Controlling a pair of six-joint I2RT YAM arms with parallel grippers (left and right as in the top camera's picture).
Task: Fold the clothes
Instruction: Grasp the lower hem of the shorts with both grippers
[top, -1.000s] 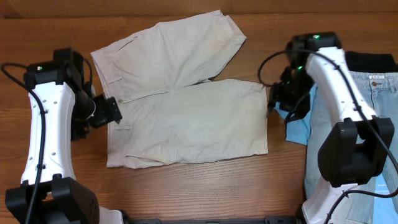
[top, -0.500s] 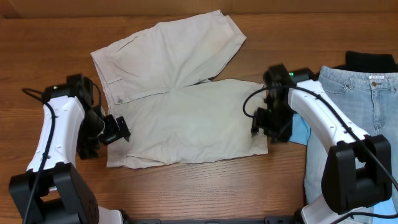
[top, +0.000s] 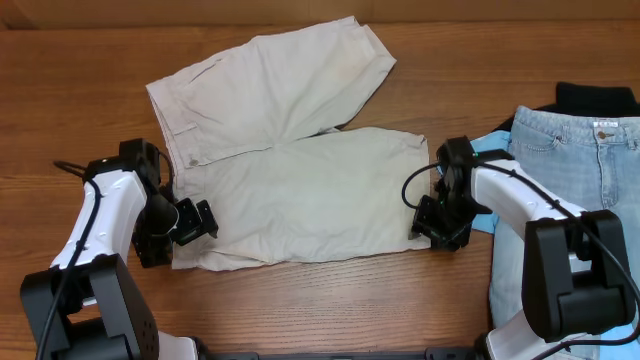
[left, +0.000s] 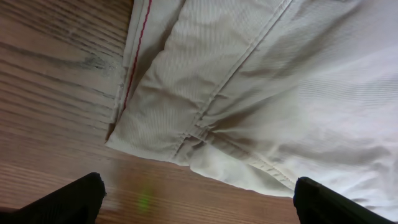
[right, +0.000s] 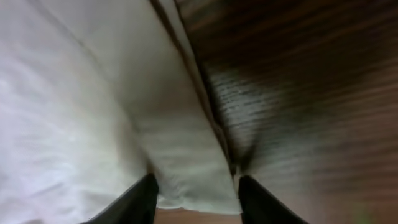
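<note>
The pale beige shorts (top: 290, 170) lie spread flat on the wooden table, waistband at the left and leg hems at the right. My left gripper (top: 195, 222) is wide open at the front-left waistband corner. In the left wrist view its left finger hovers over bare wood, its right finger over the cloth edge (left: 249, 93). My right gripper (top: 430, 225) is at the front-right hem corner. In the right wrist view its fingers (right: 199, 202) are apart and straddle the hem corner (right: 180, 174).
Light blue denim jeans (top: 590, 170) lie at the right edge, with a sky-blue top (top: 492, 205) partly under them and a black item (top: 595, 97) behind. Bare wood (top: 320, 300) runs along the front of the table.
Both arms have moved toward the table's front. The left gripper came down to the front-left corner of the shorts. The right gripper came down to the front-right hem corner.
</note>
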